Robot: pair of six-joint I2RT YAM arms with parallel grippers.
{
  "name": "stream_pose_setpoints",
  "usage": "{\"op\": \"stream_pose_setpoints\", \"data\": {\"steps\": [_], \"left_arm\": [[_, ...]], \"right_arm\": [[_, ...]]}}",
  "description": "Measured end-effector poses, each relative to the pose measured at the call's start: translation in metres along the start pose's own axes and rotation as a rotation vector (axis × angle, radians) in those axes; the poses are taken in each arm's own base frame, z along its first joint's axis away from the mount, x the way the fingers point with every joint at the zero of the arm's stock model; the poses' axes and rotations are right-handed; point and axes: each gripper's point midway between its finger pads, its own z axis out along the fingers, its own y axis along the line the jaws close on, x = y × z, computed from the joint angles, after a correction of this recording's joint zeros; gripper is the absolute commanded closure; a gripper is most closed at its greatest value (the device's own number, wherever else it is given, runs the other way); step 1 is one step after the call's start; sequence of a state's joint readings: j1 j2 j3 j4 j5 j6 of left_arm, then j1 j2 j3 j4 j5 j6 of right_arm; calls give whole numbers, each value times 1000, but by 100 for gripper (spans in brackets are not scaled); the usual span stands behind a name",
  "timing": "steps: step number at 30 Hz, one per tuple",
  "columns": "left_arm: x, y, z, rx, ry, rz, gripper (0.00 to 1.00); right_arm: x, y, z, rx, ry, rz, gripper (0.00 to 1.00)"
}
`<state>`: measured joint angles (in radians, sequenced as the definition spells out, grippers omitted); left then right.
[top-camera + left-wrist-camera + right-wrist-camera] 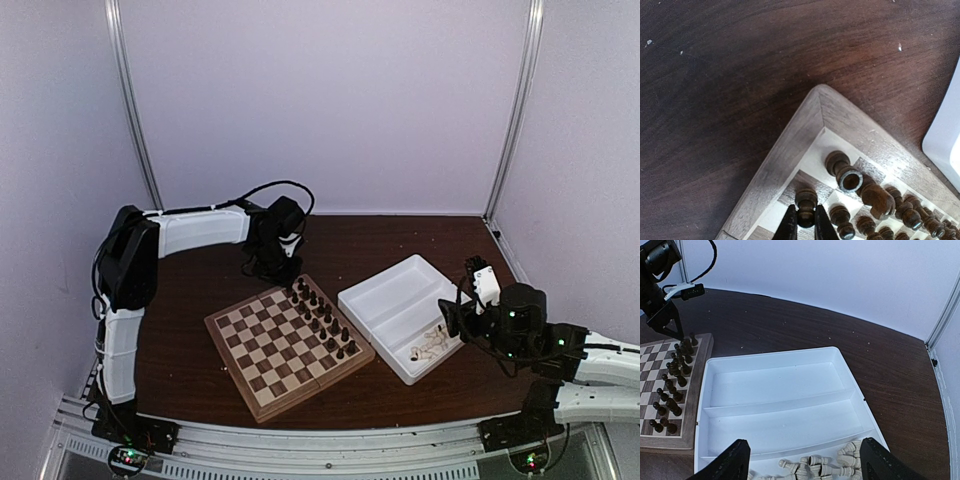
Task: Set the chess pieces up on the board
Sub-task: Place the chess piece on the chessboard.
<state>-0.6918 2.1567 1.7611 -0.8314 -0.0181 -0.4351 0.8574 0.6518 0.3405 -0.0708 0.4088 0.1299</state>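
The board (265, 350) sits in the middle of the dark brown counter (190, 290), turned so one corner points away from the arms. The dark chess pieces (322, 320) stand in two rows along the board's far right side. The rest of the board's squares are bare. The left arm reaches over to the far corner of the board. The left claw (806, 220) is shut tight there, and it pinches a small dark pawn (806, 200) between its two fingers (790, 227). The pawn is just beside the board's corner square. On that corner square is a dark piece with a ring-shaped end (844, 174). More dark pieces crowd close next to it. A white tray (385, 290) lies just to the right of the board, close to its edge. The tray has three long parts. The two parts farther from the arms have nothing in them. A little heap of cream pieces (815, 469) lies in the nearest part. The right claw (802, 462) hangs over that heap, well to the right of the board. Its fingers are spread wide and it has hold of nothing.
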Motion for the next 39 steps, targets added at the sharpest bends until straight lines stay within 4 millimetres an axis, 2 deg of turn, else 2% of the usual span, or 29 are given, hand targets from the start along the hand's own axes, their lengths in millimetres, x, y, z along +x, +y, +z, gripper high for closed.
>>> {"op": "stream_pose_setpoints", "data": {"steps": [17, 31, 34, 37, 39], "left_arm": [[0, 1, 0, 3, 0, -2, 79], [-7, -1, -8, 6, -18, 2, 61], [-10, 0, -22, 7, -46, 1, 58], [-11, 3, -56, 6, -101, -2, 55], [-11, 7, -85, 5, -156, -4, 48]], "right_arm": [[0, 0, 0, 0, 0, 0, 21], [0, 0, 0, 0, 0, 0, 21], [0, 0, 0, 0, 0, 0, 21], [0, 0, 0, 0, 0, 1, 20], [0, 0, 0, 0, -2, 1, 21]]}}
